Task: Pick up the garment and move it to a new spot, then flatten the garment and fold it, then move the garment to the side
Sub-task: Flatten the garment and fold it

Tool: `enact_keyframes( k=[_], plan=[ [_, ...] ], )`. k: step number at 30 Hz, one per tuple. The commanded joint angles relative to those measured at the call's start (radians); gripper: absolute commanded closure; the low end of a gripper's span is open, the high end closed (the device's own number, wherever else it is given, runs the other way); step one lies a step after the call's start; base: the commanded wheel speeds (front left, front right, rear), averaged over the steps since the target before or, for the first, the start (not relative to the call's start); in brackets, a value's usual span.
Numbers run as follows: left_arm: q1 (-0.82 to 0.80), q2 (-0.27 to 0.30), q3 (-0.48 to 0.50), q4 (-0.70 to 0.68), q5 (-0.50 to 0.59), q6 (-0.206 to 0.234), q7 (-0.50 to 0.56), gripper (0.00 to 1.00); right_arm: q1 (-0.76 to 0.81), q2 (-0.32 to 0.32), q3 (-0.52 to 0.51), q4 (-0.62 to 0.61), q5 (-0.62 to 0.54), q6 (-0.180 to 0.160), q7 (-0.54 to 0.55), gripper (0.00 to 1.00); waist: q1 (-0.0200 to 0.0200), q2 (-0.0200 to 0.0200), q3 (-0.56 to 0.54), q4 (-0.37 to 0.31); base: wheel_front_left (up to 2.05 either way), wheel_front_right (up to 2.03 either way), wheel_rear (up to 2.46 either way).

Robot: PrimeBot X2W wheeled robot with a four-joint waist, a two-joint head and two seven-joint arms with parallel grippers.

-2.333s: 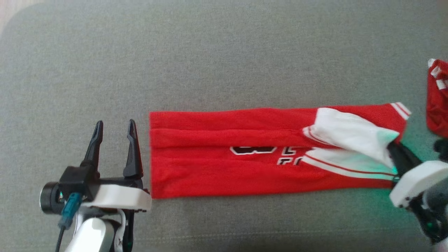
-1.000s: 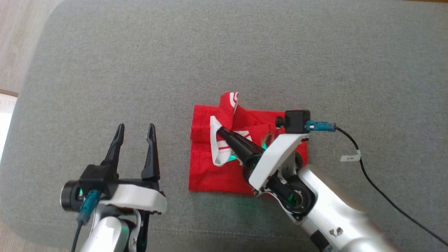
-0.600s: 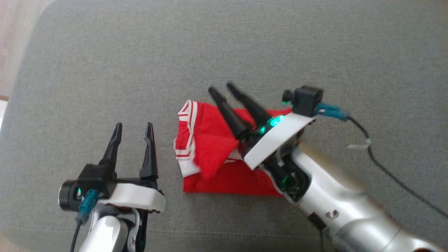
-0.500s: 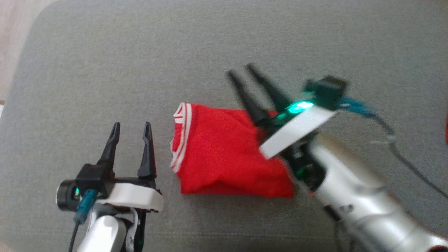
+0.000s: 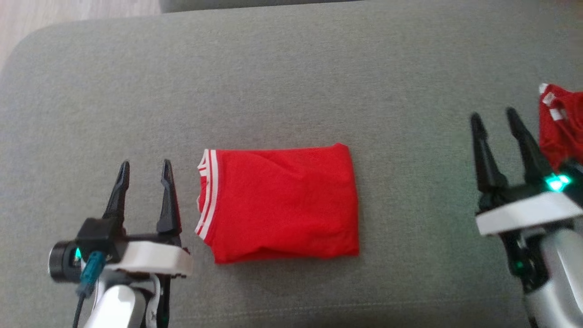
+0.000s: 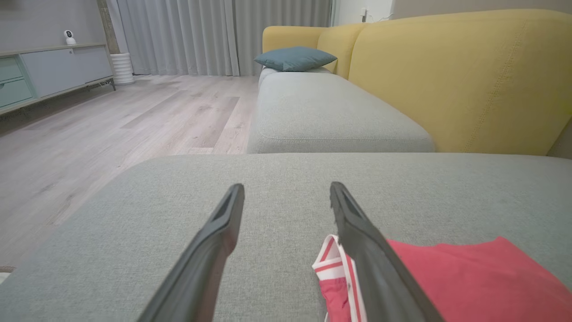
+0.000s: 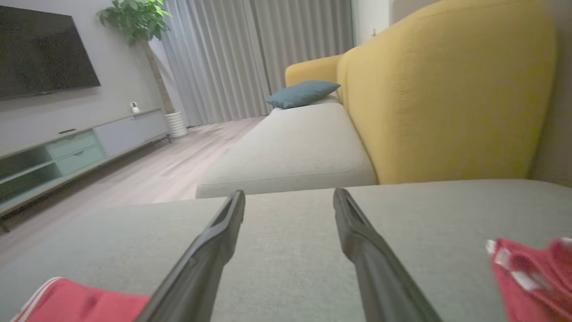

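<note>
The red garment (image 5: 280,202) lies folded into a compact rectangle on the grey cushion (image 5: 282,82), its white-striped hem at the left edge. Just left of that hem stands my left gripper (image 5: 145,164), open and empty; in the left wrist view the garment (image 6: 469,281) lies right of my right finger (image 6: 357,232). My right gripper (image 5: 493,115) hovers open and empty well to the right of the garment. In the right wrist view the garment's corner (image 7: 76,306) shows at the bottom left.
A second red garment (image 5: 562,125) with white trim lies crumpled at the cushion's right edge, close to my right gripper, and appears again (image 7: 532,273). Beyond the cushion are a yellow sofa back (image 6: 456,76), a teal pillow (image 6: 295,58) and wooden floor (image 6: 111,120).
My right gripper carried the garment's right end over to the left, let go and opened, then drew back to the right. The garment now lies folded in half. The left arm stayed put.
</note>
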Motion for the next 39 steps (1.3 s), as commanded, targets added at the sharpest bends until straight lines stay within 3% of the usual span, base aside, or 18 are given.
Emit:
enact_keyframes(
  k=[1, 12, 25, 39],
  plan=[
    [-0.009, 0.024, 0.040, -0.039, 0.009, 0.009, -0.005, 0.00, 0.029, 0.016, -0.031, -0.077, -0.032, 0.003, 0.025, 0.00, 0.0000, -0.0001, -0.010, -0.016, 0.00, 0.00, 0.00],
    [0.049, 0.050, 0.034, -0.066, 0.017, 0.028, 0.026, 0.00, 0.225, 0.128, -0.142, -0.297, -0.178, 0.003, 0.164, 0.00, 0.0000, -0.0001, -0.078, -0.034, 0.00, 0.00, 0.00],
    [0.128, 0.072, 0.019, -0.096, 0.023, 0.048, 0.057, 0.00, 0.343, 0.184, -0.182, -0.361, -0.247, 0.003, 0.234, 0.00, 0.0000, -0.0001, -0.152, -0.032, 0.00, 0.00, 0.00],
    [0.152, 0.086, 0.012, -0.121, 0.026, 0.065, 0.081, 0.00, 0.370, 0.201, -0.179, -0.390, -0.259, 0.003, 0.271, 0.00, 0.0000, -0.0001, -0.171, -0.029, 0.00, 0.00, 0.00]
  ],
)
